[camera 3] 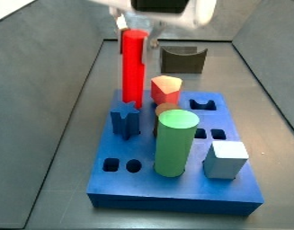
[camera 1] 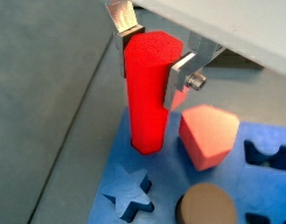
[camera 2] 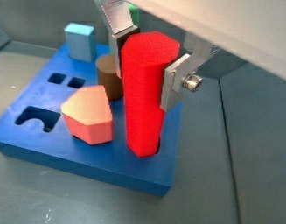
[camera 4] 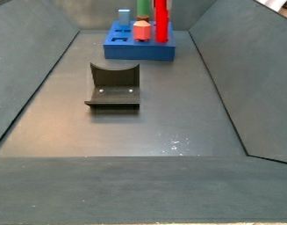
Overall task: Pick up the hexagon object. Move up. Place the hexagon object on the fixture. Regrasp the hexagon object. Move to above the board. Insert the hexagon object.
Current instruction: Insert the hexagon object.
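We see even, bright overhead light, soft shadows. Gripper (camera 1: 155, 52) close-ups are soft and blocky. Faint glare spots on the floor (camera 4: 181, 141) in a side view.

A matte dark grey floor (camera 4: 157, 132) runs as a long trough between two sloping grey panel walls, one at 9 o'clock (camera 4: 28, 79) and one at 3 o'clock (camera 4: 245, 79). A grey back wall (camera 4: 93, 10) closes it at 12 o'clock. Small pale glints of light (camera 4: 177, 141) speckle the floor toward 5 o'clock. A flat grey ledge (camera 4: 133, 189) spans 6 o'clock.
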